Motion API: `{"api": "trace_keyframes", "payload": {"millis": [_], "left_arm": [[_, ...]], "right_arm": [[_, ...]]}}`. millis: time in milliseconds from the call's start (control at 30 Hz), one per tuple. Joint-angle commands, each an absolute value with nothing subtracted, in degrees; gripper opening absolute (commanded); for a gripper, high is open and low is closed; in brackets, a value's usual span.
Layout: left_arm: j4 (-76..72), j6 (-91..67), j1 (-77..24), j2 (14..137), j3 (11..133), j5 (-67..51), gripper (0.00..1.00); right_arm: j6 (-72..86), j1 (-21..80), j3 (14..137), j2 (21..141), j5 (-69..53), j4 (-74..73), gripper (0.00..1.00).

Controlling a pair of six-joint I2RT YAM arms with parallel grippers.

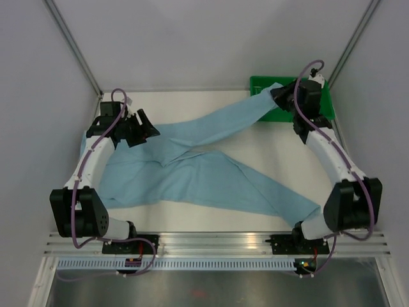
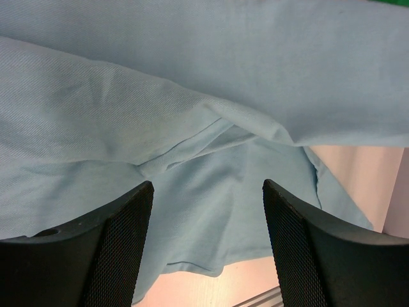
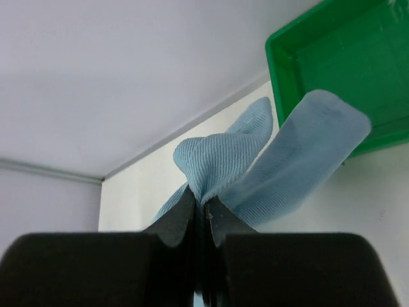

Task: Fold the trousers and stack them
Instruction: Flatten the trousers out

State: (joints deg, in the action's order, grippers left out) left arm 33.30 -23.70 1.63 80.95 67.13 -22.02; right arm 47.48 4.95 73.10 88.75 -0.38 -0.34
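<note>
**Right cuff pinched at the tray, left side waiting**

I have the right fingers [image 3: 199, 217] clamped together on the cuff of one leg of the trousers [image 1: 192, 173]. The cloth bunches up out of the pinch and flops over the near rim of the tray [image 1: 261, 82]. I judge that I am holding this end because it is the far tip of the leg, the part I need to carry back over the body for a first fold.

The left fingers [image 1: 148, 131] stand apart, holding nothing. They hover well above a ridge of cloth near where the legs meet the seat, and I reckon they are placed to pin or pick that side.

The trousers lie spread on the surface [image 1: 192, 102]. The waist end is at the left under my left arm. One leg runs up to the tray and the other runs toward my right arm's base.

My count is one pair of trousers with two legs, one tray and two arms. Nothing is folded or stacked yet.
</note>
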Motion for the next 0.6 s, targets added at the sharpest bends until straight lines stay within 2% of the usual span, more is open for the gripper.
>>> {"api": "trace_keyframes", "payload": {"millis": [0,33,133,167,233,300,433,567], "left_arm": [[31.6,-23.2,1.4,80.3,66.1,-23.6,0.75],[31.6,-23.0,1.4,80.4,65.9,-23.9,0.75],[32.3,-22.1,1.3,80.9,66.2,-24.6,0.75],[32.5,-21.8,1.4,81.1,66.3,-24.8,0.75],[32.8,-21.8,1.4,81.2,66.3,-25.5,0.75],[32.9,-21.8,1.4,81.1,66.3,-26.1,0.75],[33.0,-21.5,1.1,81.2,66.0,-26.5,0.75],[33.5,-20.7,0.1,81.3,66.4,-26.7,0.75]], "right_arm": [[38.3,5.4,61.6,77.0,1.3,-1.3,0.09],[38.9,5.4,53.8,75.5,2.6,-1.4,0.18],[43.6,5.4,41.6,72.2,5.0,-2.2,0.48],[45.1,5.4,39.2,71.5,6.4,-2.7,0.70],[48.9,5.4,35.7,69.8,10.5,-6.6,0.84],[49.6,5.3,36.0,67.6,11.9,-11.0,0.89],[45.1,5.3,42.8,63.9,12.7,-15.5,0.84],[46.1,3.5,48.1,64.7,15.1,-22.7,0.89]]}}
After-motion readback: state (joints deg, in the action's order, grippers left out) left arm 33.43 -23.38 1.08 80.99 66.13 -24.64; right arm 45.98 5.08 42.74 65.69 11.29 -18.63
